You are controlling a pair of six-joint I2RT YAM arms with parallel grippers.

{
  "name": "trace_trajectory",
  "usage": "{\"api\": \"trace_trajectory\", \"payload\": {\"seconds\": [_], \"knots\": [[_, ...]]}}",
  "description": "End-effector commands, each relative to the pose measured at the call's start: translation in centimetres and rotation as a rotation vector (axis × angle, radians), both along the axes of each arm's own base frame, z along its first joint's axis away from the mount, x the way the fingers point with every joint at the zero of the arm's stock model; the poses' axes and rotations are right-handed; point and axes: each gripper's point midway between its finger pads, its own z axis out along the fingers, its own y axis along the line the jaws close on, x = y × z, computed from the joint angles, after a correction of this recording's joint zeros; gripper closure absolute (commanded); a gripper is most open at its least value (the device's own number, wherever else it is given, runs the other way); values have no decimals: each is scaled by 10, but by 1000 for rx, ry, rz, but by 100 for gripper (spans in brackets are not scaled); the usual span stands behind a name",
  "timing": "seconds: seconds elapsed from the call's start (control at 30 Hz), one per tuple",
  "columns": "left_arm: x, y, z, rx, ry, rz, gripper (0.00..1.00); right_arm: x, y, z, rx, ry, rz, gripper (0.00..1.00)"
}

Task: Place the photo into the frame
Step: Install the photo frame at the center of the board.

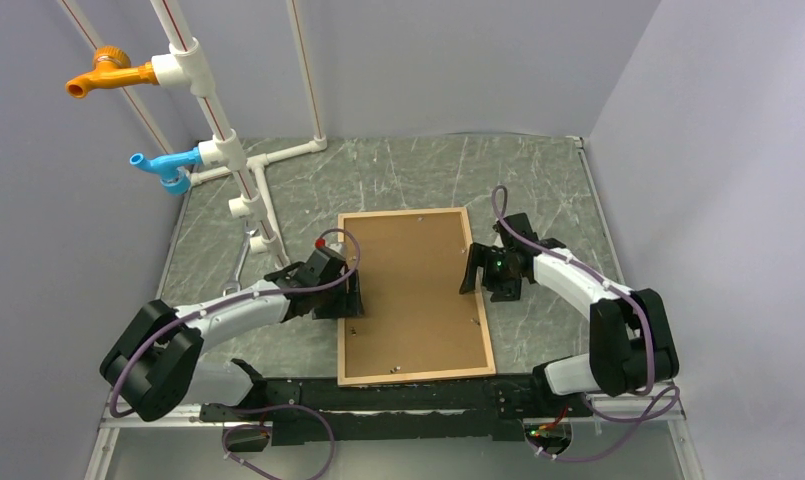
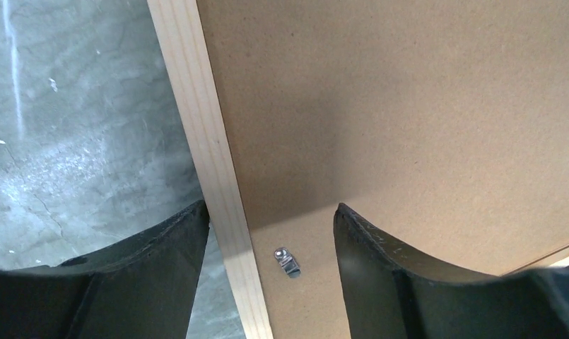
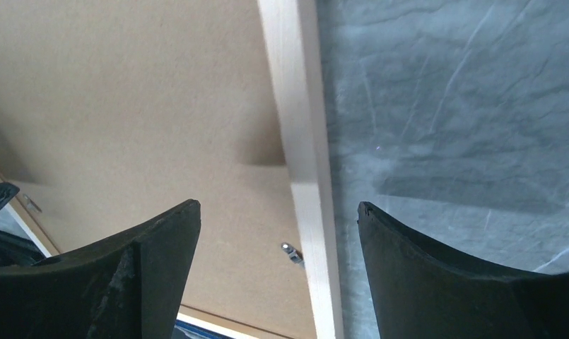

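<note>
Both jaws wide | left jaws astride frame (image 2: 209,141) left rail | right jaws astride right rail

The table (image 1: 538,180) was a grey-green marbled slab, scored with pale scratches. The frame (image 1: 418,376) lay flat near its middle, back side up, with a brown backing board (image 1: 413,290) filling it from strip to strip. Toward the far left corner a white pipe stand (image 1: 278,157) rested on the surface. Beside its foot lay a slim metal tool (image 1: 240,262), possibly a spanner.

Pale-wood frame (image 1: 418,377) — brown backing board (image 1: 413,290) — grey marbled table (image 1: 538,180).
</note>
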Motion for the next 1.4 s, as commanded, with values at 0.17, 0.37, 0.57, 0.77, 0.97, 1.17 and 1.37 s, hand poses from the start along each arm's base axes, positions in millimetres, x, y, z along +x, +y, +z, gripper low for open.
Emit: {"api": "trace_trajectory", "payload": {"seconds": [0.17,0.37,0.57,0.77,0.97,1.17,1.37], "knots": [[-43,19,-20,169,111,26,33,-25,0,3,-27,-1,14,17],[-53,19,-25,237,136,35,34,-29,0,0,-26,2,12,19],[-59,17,-32,280,165,26,45,-31,2,-6,-17,13,11,21],[-61,20,-32,297,163,26,68,-31,3,-8,-10,17,14,21],[-61,18,-26,279,145,10,92,-29,5,-8,-3,18,14,21],[-58,14,-15,241,116,2,100,-30,4,-9,-8,20,16,21],[-55,12,4,181,73,37,58,-29,4,-7,-11,16,18,21]]}}
